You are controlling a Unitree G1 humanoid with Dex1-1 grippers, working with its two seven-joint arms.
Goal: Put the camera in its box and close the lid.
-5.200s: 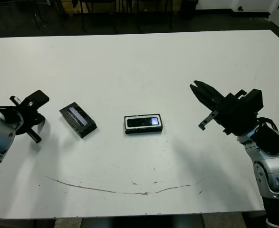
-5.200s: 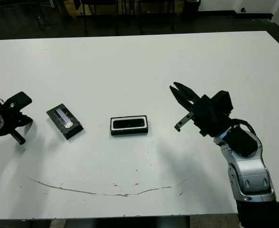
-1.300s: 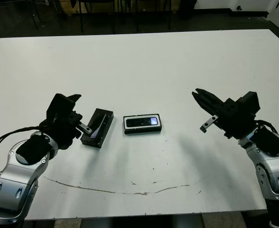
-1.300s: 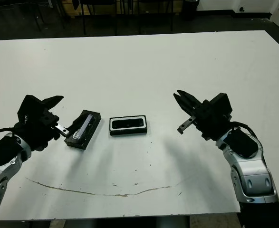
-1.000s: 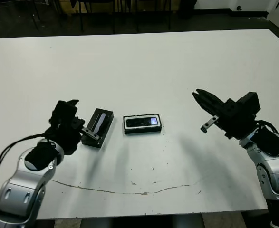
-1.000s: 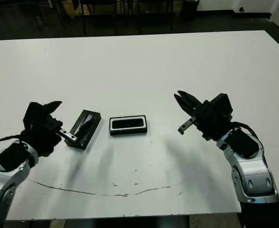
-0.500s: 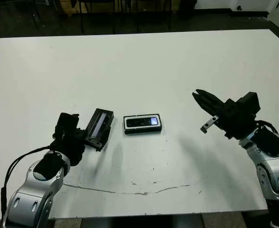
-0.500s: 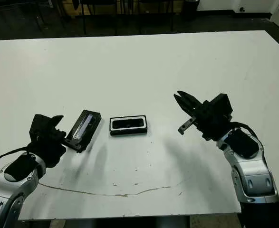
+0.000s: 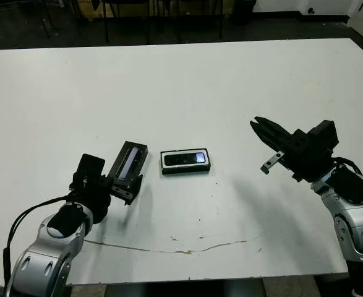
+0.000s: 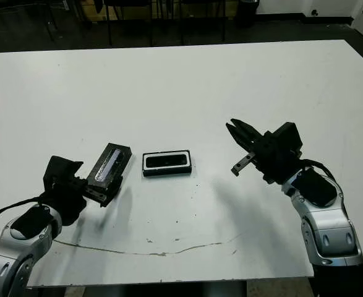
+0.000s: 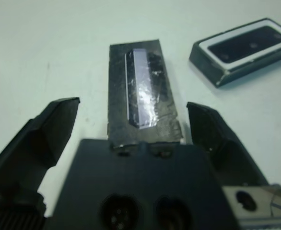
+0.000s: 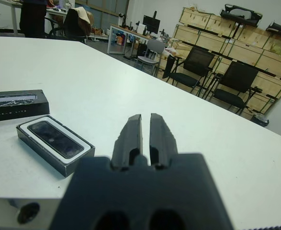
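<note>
White table [image 9: 181,80] bears one box [image 9: 186,161], one camera [image 9: 185,159], one lid [image 9: 128,166]; left hand [image 11: 130,129] spread, right hand [image 12: 145,134] clenched.

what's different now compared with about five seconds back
The left gripper has come in from the table's left edge to the lid, its fingers open either side of the near end. The lid has been turned and slid closer to the box. The box, with the camera inside, hasn't moved; the right gripper has barely moved and is shut.
</note>
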